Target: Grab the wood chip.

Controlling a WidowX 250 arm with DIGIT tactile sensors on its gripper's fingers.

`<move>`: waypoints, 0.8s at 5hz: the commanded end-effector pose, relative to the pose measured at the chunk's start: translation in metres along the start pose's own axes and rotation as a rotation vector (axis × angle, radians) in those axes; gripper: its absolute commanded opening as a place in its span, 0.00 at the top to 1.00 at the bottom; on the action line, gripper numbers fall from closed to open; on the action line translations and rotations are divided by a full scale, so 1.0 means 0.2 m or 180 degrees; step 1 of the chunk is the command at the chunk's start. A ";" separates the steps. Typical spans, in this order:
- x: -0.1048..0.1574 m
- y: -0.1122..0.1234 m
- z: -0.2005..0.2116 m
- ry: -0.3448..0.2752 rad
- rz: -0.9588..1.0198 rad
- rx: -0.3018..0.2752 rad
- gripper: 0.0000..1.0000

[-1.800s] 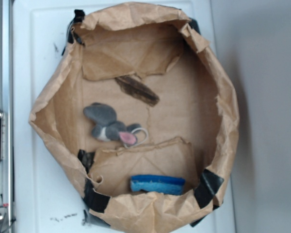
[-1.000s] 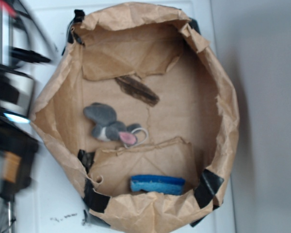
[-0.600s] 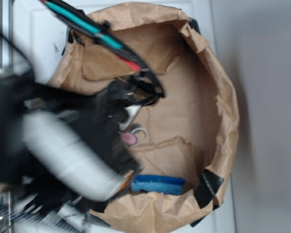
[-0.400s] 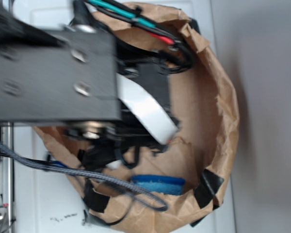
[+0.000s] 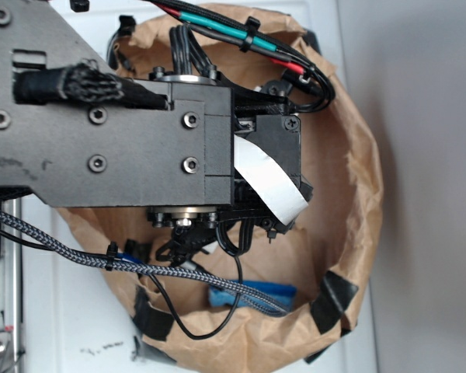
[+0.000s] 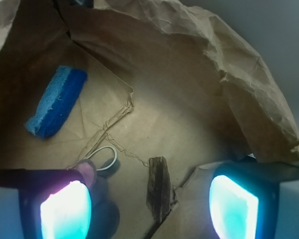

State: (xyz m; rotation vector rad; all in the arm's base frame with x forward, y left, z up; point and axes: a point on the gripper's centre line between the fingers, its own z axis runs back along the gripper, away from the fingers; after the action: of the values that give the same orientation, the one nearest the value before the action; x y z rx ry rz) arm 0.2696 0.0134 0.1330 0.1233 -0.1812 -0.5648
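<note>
In the wrist view the wood chip (image 6: 158, 188), a flat dark brown sliver, lies on the floor of the paper bag, its lower end at a torn paper flap. My gripper (image 6: 149, 209) hangs above it, open. The chip sits between the two glowing pads (image 6: 66, 211), nearer the middle than either side, and nothing is held. In the exterior view my arm (image 5: 140, 148) covers the chip, and the fingers are hidden under the wrist.
A grey plush mouse (image 6: 107, 211) with a pink ear lies by the left pad, its white loop tail (image 6: 105, 159) beside the chip. A blue sponge (image 6: 57, 102) (image 5: 248, 295) rests near the bag wall. The crumpled bag rim (image 5: 365, 179) surrounds everything.
My arm has swung in from the left and now reaches over the bag, hiding the wood chip and the mouse in the exterior view. The objects in the bag have not moved.
</note>
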 end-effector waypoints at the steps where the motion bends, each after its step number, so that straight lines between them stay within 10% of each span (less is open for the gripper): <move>1: 0.04 0.01 0.07 -0.0128 -0.0002 0.0097 0.00; 4: -0.11 -0.03 -0.37 -0.0088 -0.0106 0.0141 0.00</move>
State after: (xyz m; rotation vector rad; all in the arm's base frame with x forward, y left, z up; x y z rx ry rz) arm 0.2591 0.0219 0.0498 0.1418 -0.1913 -0.6133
